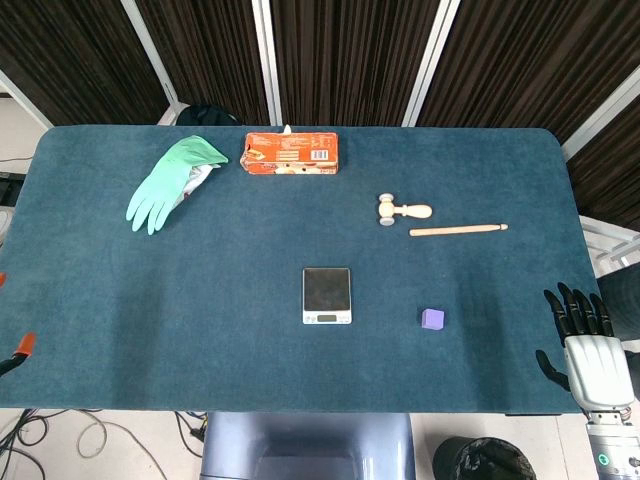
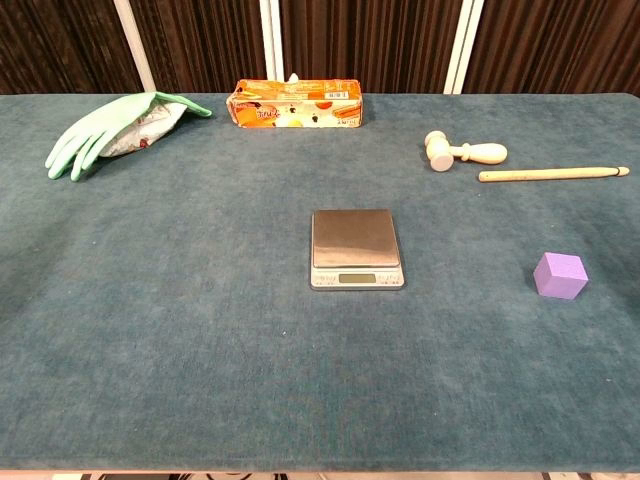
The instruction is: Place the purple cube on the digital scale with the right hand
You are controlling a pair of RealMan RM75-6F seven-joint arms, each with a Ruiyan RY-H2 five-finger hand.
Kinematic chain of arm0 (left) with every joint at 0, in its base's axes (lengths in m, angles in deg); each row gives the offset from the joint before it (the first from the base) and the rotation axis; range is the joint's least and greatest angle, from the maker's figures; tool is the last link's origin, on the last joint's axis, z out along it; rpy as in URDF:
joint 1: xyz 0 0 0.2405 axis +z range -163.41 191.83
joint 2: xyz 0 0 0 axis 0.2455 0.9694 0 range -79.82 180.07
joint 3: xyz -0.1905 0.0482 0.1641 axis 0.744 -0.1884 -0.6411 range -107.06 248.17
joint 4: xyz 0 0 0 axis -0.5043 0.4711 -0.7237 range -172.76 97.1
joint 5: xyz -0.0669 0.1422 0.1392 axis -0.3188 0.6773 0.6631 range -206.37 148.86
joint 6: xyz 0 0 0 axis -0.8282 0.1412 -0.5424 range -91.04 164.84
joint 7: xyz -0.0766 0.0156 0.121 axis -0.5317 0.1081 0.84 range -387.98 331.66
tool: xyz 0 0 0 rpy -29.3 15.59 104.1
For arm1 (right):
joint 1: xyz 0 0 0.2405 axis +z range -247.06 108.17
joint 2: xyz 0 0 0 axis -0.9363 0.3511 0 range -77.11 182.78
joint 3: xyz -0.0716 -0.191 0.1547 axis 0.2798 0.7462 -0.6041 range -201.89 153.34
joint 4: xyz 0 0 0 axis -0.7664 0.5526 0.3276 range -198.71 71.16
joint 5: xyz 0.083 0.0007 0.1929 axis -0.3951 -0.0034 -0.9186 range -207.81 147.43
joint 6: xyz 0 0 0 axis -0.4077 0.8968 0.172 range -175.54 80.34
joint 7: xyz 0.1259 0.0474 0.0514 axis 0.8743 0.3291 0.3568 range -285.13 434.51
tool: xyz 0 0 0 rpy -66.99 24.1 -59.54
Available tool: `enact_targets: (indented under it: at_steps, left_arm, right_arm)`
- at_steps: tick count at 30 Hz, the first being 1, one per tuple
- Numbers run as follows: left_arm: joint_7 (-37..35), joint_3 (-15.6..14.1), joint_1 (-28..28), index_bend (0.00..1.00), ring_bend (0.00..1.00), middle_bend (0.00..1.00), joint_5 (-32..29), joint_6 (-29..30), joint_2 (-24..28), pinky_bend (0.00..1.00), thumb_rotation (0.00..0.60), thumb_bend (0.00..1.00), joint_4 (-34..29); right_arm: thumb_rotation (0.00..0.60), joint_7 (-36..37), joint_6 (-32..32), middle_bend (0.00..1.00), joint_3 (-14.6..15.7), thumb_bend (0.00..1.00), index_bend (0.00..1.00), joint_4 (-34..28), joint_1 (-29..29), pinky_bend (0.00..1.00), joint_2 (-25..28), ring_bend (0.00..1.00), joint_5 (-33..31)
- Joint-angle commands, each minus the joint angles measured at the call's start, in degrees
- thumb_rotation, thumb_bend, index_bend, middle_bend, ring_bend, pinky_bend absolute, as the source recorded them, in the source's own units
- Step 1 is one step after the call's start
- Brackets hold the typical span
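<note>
The purple cube (image 1: 432, 319) (image 2: 559, 275) rests on the blue cloth, right of the digital scale (image 1: 327, 295) (image 2: 356, 249), whose steel plate is bare. My right hand (image 1: 585, 345) hovers at the table's right front corner in the head view, fingers spread and holding nothing, well to the right of the cube. The chest view does not show it. Of the left arm only an orange-tipped bit shows at the far left edge of the head view; the rest of the left hand is out of sight.
A green rubber glove (image 1: 170, 181) (image 2: 105, 130) lies at the back left beside an orange packet (image 1: 291, 154) (image 2: 296, 104). A small wooden mallet (image 1: 402, 211) (image 2: 462, 152) and a wooden stick (image 1: 458, 230) (image 2: 553, 173) lie behind the cube.
</note>
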Motion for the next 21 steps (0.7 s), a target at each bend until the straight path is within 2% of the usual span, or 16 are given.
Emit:
enact_targets:
  at_steps: [1, 15, 21]
  left_arm:
    - [-0.1, 0.1, 0.0, 0.1, 0.0, 0.0, -0.1, -0.1, 0.1, 0.0, 0.6, 0.26, 0.0]
    - [-1.3, 0.0, 0.3, 0.1, 0.0, 0.0, 0.0, 0.2, 0.6, 0.0, 0.6, 0.26, -0.1]
    - [-1.5, 0.1, 0.6, 0.1, 0.0, 0.0, 0.3, 1.0, 1.0, 0.0, 0.6, 0.26, -0.4]
  right_arm:
    - [0.6, -0.3, -0.2, 0.0, 0.0, 0.37, 0.0, 0.0, 0.1, 0.0, -0.1, 0.0, -0.1]
    - [0.6, -0.7, -0.6, 0.0, 0.3, 0.37, 0.0, -0.5, 0.1, 0.0, -0.4, 0.0, -0.1]
    - [0.6, 1.8, -3.5, 0.0, 1.1, 0.37, 0.0, -3.4, 0.3, 0.0, 0.7, 0.0, -1.9]
